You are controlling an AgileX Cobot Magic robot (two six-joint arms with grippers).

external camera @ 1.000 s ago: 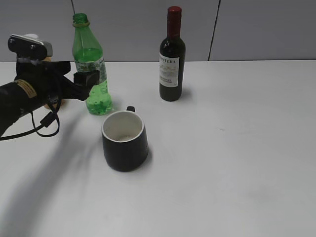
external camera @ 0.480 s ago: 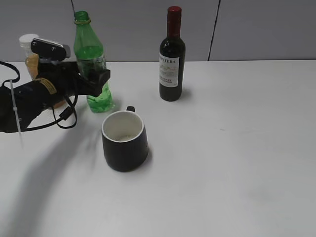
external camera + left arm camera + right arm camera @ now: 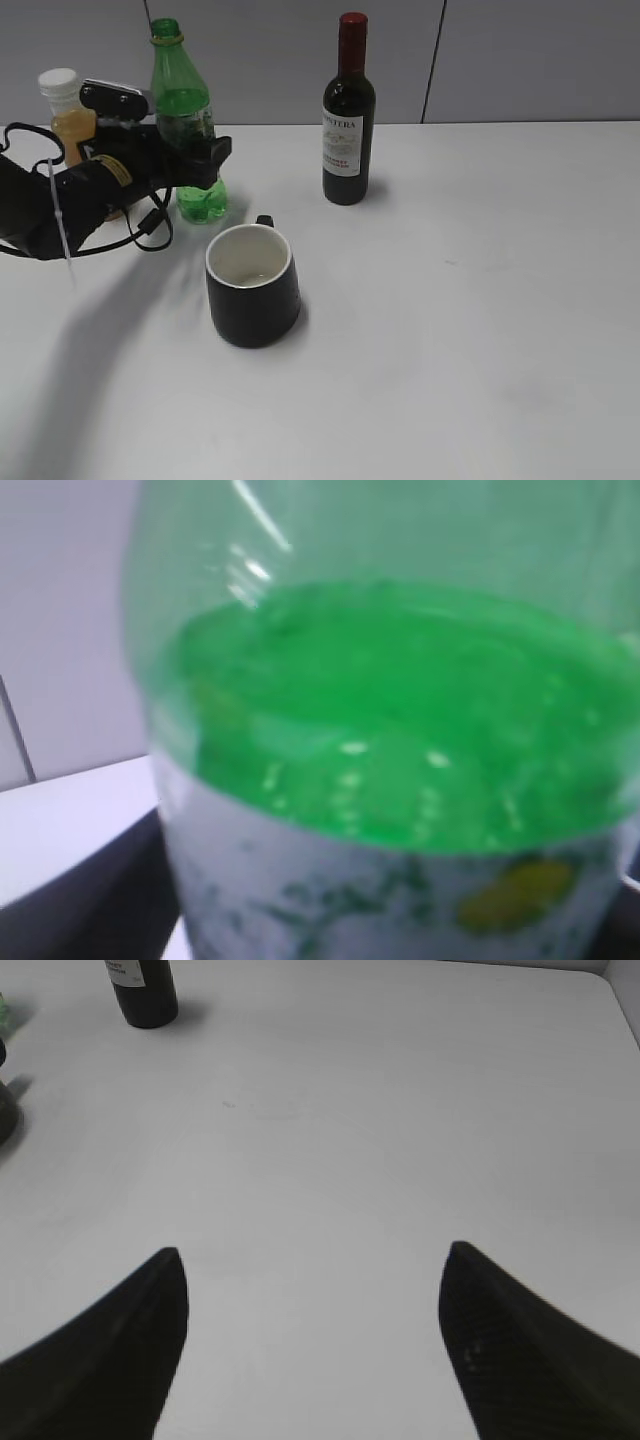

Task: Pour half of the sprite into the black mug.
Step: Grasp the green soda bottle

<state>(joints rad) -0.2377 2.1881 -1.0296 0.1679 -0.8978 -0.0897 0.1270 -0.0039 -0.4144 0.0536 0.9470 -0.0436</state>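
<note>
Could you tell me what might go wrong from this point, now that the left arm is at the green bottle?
The sprite has no cap, so a jolt or early tilt by the left gripper could spill it on the table. The orange juice bottle stands just behind the arm and could be knocked during the lift. The black mug sits close in front, so a low swing might clip its rim.

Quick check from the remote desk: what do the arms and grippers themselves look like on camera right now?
The left arm is black, with a small yellow label patch near the wrist, loose black cables looping beneath it and a pale cable hanging down. A black-and-silver camera box sits on top. Its left gripper is matte black and blocky. The right gripper shows only two dark, tapered finger tips with a slightly textured surface.
</note>
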